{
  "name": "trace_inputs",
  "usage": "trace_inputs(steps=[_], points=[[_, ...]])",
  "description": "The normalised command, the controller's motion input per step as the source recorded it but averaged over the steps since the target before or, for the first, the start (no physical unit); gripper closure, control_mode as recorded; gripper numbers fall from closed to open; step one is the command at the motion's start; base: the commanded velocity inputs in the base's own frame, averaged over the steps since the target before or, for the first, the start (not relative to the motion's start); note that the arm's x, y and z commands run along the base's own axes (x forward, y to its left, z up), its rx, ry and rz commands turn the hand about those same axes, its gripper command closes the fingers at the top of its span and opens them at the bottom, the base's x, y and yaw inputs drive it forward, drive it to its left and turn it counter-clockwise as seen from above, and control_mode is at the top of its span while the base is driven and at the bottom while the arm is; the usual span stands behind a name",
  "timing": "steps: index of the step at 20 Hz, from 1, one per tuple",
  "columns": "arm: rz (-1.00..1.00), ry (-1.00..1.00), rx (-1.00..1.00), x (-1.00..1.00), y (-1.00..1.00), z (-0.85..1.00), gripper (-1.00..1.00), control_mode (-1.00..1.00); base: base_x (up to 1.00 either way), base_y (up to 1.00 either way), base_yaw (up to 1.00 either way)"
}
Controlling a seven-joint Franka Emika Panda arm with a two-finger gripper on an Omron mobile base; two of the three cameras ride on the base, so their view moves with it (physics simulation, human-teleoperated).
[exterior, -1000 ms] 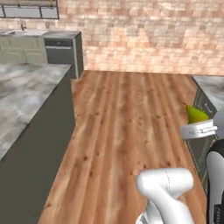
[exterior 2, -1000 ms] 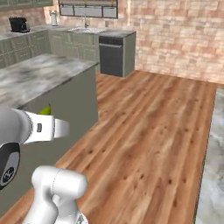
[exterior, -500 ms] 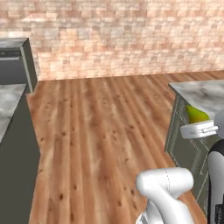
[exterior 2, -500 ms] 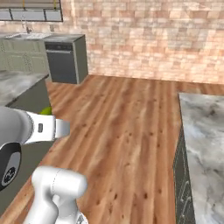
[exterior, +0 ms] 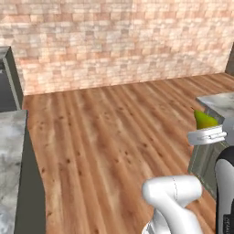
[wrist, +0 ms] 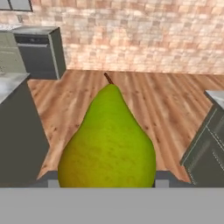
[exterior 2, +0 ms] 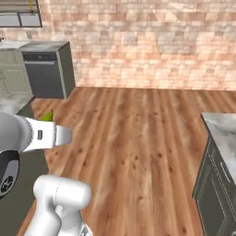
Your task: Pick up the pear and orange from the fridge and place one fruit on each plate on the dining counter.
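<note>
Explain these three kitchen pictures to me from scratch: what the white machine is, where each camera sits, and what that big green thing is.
The white machine is a robot arm on a base that can drive, in a computer-rendered kitchen. Two cameras ride on the base behind the arm, one to its left and one to its right, looking forward over a wooden floor toward a brick wall. The third camera sits on the robot's hand and looks along its fingers, so whatever they hold looms large. The big green thing is a pear, stem up, held in the gripper. In the left base view the same pear peeks above the hand. Marble-topped counters stand at both sides, and a dark dishwasher at the back left.
</note>
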Motion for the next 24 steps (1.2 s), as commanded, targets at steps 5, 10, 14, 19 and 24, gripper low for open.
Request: trace_inputs(steps=[5, 10, 14, 19, 24], points=[[0.00, 0.00, 0.00, 0.00, 0.00, 0.00, 1.00, 1.00, 0.92, 0.69, -0.30], [0.00, 0.00, 0.00, 0.00, 0.00, 0.00, 1.00, 1.00, 0.97, 0.50, -0.39], [0.00, 0.00, 0.00, 0.00, 0.00, 0.00, 1.00, 1.00, 0.99, 0.22, -0.43], [0.00, 0.00, 0.00, 0.00, 0.00, 0.00, 1.00, 1.00, 0.93, 0.03, -0.46], [0.00, 0.00, 0.00, 0.00, 0.00, 0.00, 1.00, 1.00, 0.91, 0.07, -0.48]])
